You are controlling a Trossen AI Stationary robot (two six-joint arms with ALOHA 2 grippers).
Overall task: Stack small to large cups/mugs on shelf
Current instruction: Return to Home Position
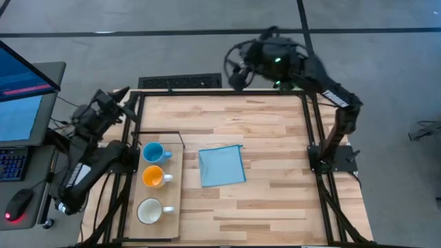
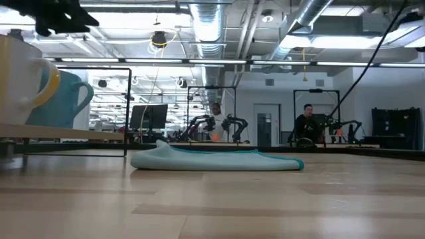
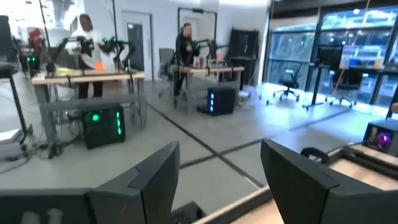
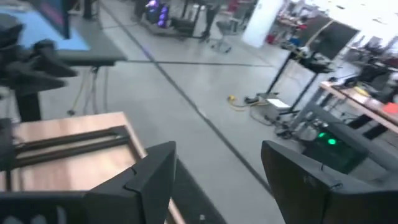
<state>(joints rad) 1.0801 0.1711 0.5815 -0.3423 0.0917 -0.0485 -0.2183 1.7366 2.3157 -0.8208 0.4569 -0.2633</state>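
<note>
Mugs (image 1: 153, 177) in one row on shelf (image 1: 173, 224)

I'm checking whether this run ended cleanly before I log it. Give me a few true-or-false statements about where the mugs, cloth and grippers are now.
1. All three mugs stand on the shelf. True.
2. The orange mug stands between the blue mug and the white mug. True.
3. The blue cloth lies under the mugs. False: it lies on the table beside the shelf, apart from them.
4. The left gripper is shut on the white mug. False: it is open and empty, by the table's far left corner.
5. The right gripper hangs over the cloth. False: it is open, beyond the table's far edge.
</note>
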